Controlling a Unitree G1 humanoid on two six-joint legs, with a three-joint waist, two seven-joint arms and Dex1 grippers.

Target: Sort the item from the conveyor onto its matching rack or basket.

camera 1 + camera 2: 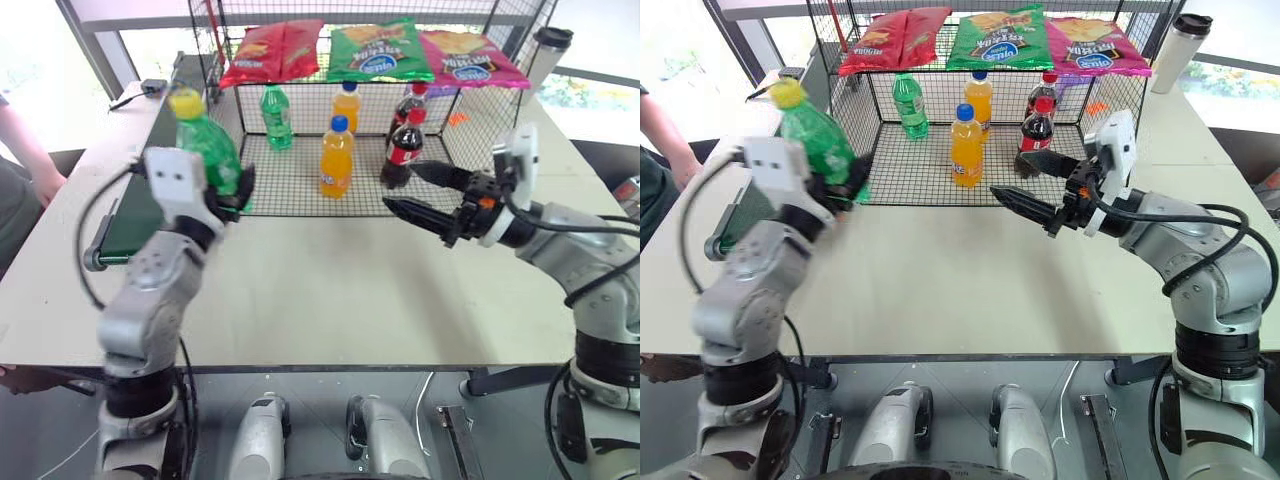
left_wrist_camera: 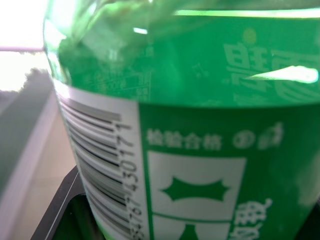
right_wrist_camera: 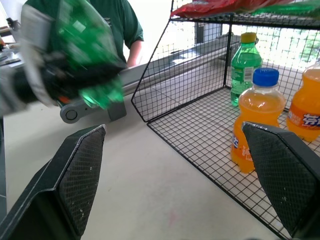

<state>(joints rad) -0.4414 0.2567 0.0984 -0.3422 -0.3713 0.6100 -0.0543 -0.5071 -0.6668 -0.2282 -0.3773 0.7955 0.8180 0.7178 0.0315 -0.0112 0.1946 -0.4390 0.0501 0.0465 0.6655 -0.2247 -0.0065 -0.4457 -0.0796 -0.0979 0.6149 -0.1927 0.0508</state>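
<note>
Bottle gripped in left fingers nr cage; right fingers wide.

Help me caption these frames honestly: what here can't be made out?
- Left pincer: fingertips partly hidden behind the green bottle, head views.
- Bottle's cap and base: cut off by the edges, left wrist view.
- Conveyor belt: largely covered by the left arm.
- Snack bags: print too small.

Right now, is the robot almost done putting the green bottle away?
Partway. Done: the green soda bottle is off the conveyor, lifted in the shut left gripper. Left: carry it into the black wire cage and set it down. The right gripper hangs open, empty.
</note>
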